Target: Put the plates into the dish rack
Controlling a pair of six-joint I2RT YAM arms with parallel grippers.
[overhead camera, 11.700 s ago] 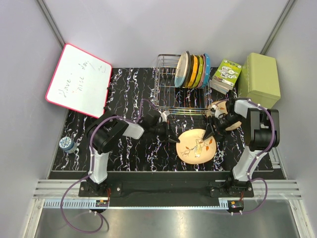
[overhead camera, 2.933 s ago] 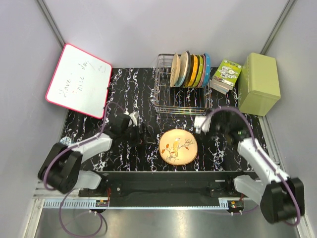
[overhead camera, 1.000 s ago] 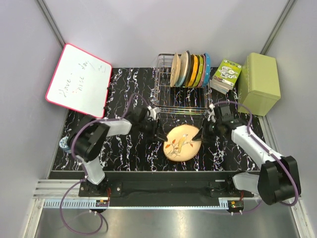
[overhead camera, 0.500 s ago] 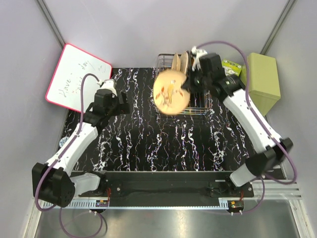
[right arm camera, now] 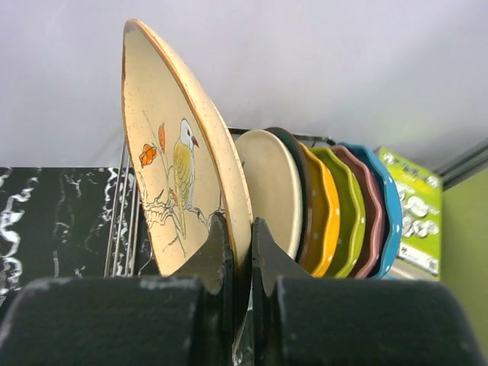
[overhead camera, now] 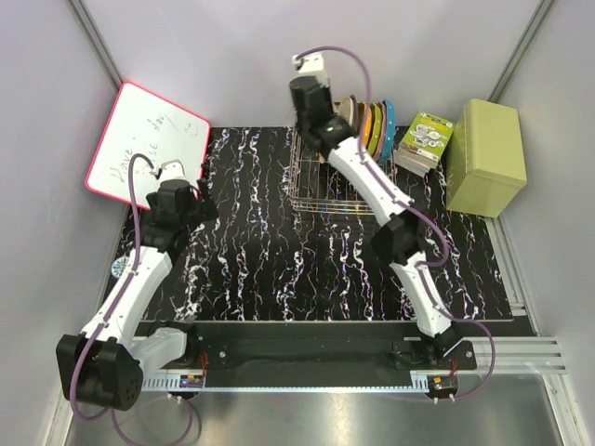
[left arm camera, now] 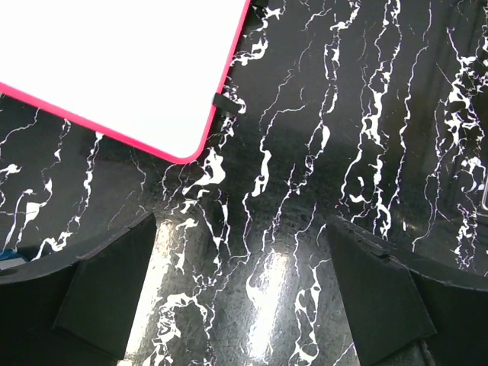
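Plates [overhead camera: 367, 128] of several colours stand on edge in a tight row at the back right of the silver wire dish rack [overhead camera: 309, 175], seen from above. The right arm [overhead camera: 358, 167] stretches across the rack, its wrist over the back left corner. The left arm [overhead camera: 139, 269] reaches well left of the rack, beside the whiteboard [overhead camera: 149, 149].

From the left wrist, the left gripper [left arm camera: 244, 305] has its dark, wedge-shaped fingers [left arm camera: 107, 297] spread wide over the glossy black table [left arm camera: 305, 152] veined in white.

From the right wrist, the right gripper [right arm camera: 238, 255] pinches the lower rim of a peach plate [right arm camera: 171, 160]. It is round and glazed, with a painted bird on a sprig. It stands upright at the rack, just left of a cream plate [right arm camera: 268, 191] and four scalloped small plates [right arm camera: 343, 213]. Whether its bottom edge sits in a slot cannot be told.

Three seconds ago the peach plate lay flat on the table in front of the rack. Half a second ago it hung face-up over the rack's left side.
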